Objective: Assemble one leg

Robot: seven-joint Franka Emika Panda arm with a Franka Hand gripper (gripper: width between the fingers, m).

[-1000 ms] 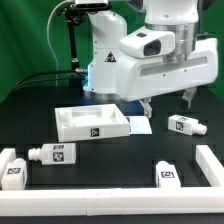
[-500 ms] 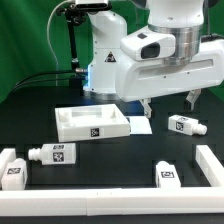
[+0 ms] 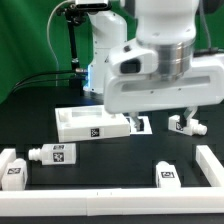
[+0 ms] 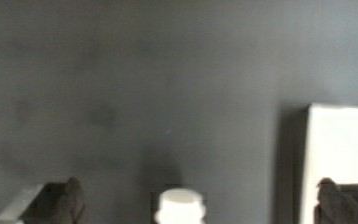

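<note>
Left edge: the edge leg and the side leg lie at lower left, where they were a second ago, well apart from the arm.
Panel: the large white panel at centre-left has not shifted.
Change: the arm has dropped and swung toward frame centre, so the tool now hangs just above the desk.
Tool state: spread wide and empty, with one of the fingers by the panel's right edge and the other over the right-hand leg.
Task's thing: the front leg lies flat at lower right, in plain view.
Meaning: probably an approach for a pick, with nothing held. The wrist view shows a white stub between the fingers, though I cannot tell which piece it belongs to.
Room: there is open dark desk mid-frame. The front leg and the white rail hem in the lower right.
</note>
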